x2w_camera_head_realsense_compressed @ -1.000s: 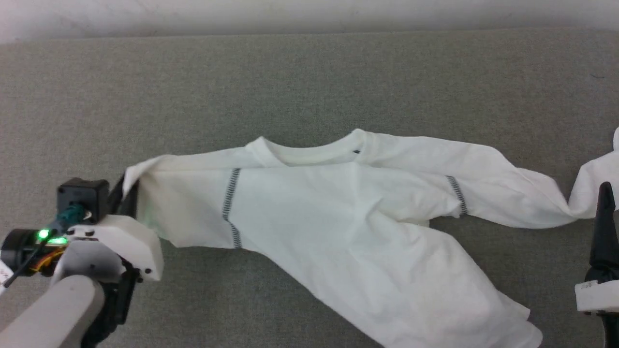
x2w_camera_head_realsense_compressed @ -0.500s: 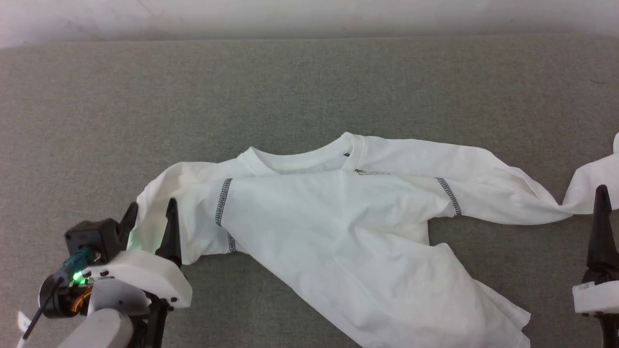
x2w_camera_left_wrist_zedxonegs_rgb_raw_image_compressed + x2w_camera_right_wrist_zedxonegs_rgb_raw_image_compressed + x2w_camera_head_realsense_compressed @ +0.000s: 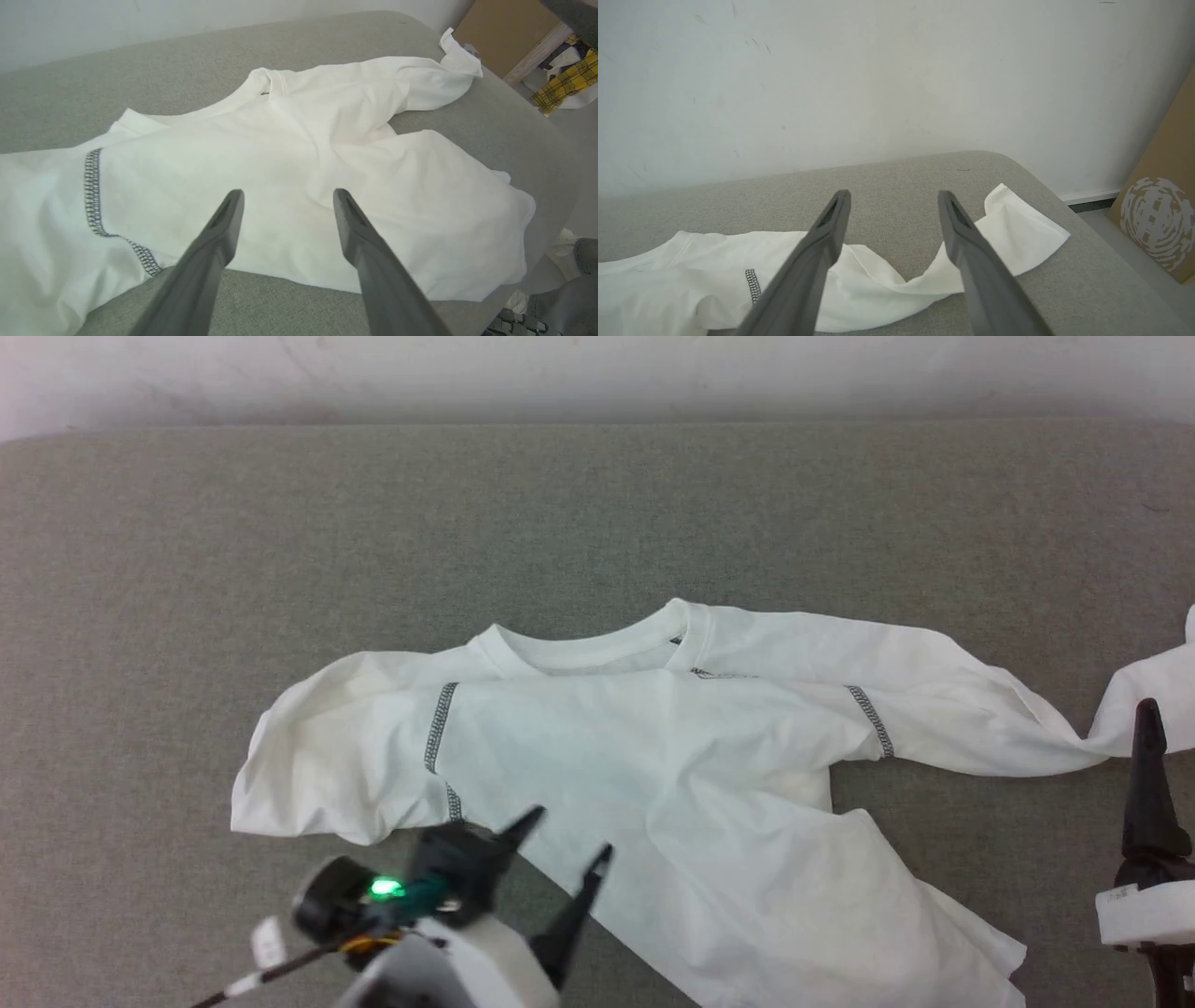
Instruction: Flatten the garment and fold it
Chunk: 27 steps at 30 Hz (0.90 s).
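White garment [image 3: 653,747] on grey fabric surface [image 3: 597,523], white wall [image 3: 878,70] behind, cardboard [image 3: 1157,224] beside

Grey fabric-covered surface [image 3: 597,523] set against scuffed white wall [image 3: 878,70]. Printed cardboard box [image 3: 1162,210] standing on grey floor [image 3: 1118,233].

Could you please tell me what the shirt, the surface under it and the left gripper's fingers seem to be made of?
The shirt: thin soft knit, probably cotton, matte; it drapes and creases limply.
The surface: grey woven upholstery, matte, finely speckled, seemingly padded.
The left gripper has fingers that look dark grey and smooth with a faint sheen, likely moulded plastic.
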Tool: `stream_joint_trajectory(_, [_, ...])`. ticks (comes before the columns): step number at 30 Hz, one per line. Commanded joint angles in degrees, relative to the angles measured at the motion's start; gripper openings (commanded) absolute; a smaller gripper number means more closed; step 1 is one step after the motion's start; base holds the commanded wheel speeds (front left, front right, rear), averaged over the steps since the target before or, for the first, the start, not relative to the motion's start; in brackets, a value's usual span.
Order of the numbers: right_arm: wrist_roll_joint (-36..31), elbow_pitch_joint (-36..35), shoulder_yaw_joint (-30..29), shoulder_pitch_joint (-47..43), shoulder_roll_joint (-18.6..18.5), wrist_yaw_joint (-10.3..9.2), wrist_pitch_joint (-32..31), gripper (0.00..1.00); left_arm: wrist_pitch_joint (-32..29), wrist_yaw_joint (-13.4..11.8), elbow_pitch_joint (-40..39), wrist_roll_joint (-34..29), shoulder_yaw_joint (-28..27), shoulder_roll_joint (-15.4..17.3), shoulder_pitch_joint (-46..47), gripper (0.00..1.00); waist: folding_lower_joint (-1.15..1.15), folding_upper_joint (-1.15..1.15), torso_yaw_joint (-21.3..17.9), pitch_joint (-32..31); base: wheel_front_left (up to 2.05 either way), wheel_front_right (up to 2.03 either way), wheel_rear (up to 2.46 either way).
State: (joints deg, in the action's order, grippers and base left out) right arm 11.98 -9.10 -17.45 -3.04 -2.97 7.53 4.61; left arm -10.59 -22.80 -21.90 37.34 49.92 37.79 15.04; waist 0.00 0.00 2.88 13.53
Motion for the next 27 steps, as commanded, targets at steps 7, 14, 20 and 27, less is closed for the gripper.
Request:
stream_joint_trajectory(7, [0.7,0.8,0.3,0.5,0.1,-0.04,0.8,1.0,-6.1,6.1,15.6,-8.3,10.6,-5.5,7.6,1.0,0.0,0.0,-1.0,1.3,0.0,0.0,0.0])
stream_joint_trajectory(14, [1.1,1.2,-0.1,1.1,0.1,-0.04,1.2,1.0,-7.4,10.2,29.1,-10.7,15.5,-11.3,11.0,1.0,0.0,0.0,-2.3,1.8,0.0,0.0,0.0])
stream_joint_trajectory(20, [1.1,1.4,-1.1,1.0,0.1,-0.04,1.4,1.0,-7.1,13.2,28.4,-4.8,14.0,-12.9,9.8,0.0,0.0,0.0,-2.3,1.4,0.0,0.0,0.0])
stream_joint_trajectory(27, [1.4,1.8,-1.0,0.6,0.1,-0.04,1.4,1.0,-15.5,15.2,17.2,0.9,14.8,-5.6,6.5,0.0,0.0,0.0,-0.9,0.1,0.0,0.0,0.0])
